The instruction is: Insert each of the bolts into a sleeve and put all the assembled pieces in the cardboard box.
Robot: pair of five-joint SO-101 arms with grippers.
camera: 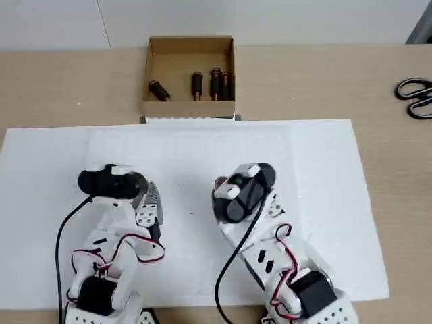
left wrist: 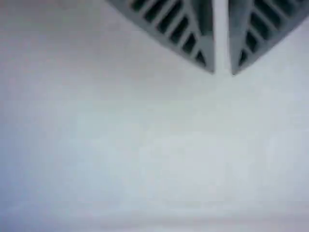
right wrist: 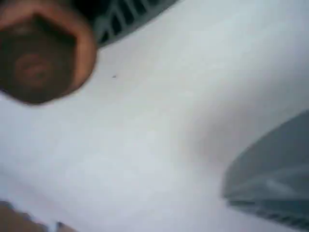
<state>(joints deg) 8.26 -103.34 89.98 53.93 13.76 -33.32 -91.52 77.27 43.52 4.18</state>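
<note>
While left arm sits low over white sheet (camera: 324, 175), left pincer (left wrist: 222, 72) all but closed: grey ribbed fingers (left wrist: 183, 29) parted by thin slit, nothing between, tips close over sheet. Open brown cardboard box (camera: 189, 108) beyond sheet's far edge, four dark assembled pieces (camera: 196, 85) lying inside. Right pincer (camera: 221, 189) wide open, copper-brown sleeve (right wrist: 36, 55), dark at core, seen end-on beside ribbed finger (right wrist: 128, 17). Black-handled scissors (camera: 415, 98) on wooden table (camera: 67, 81), far right.
</note>
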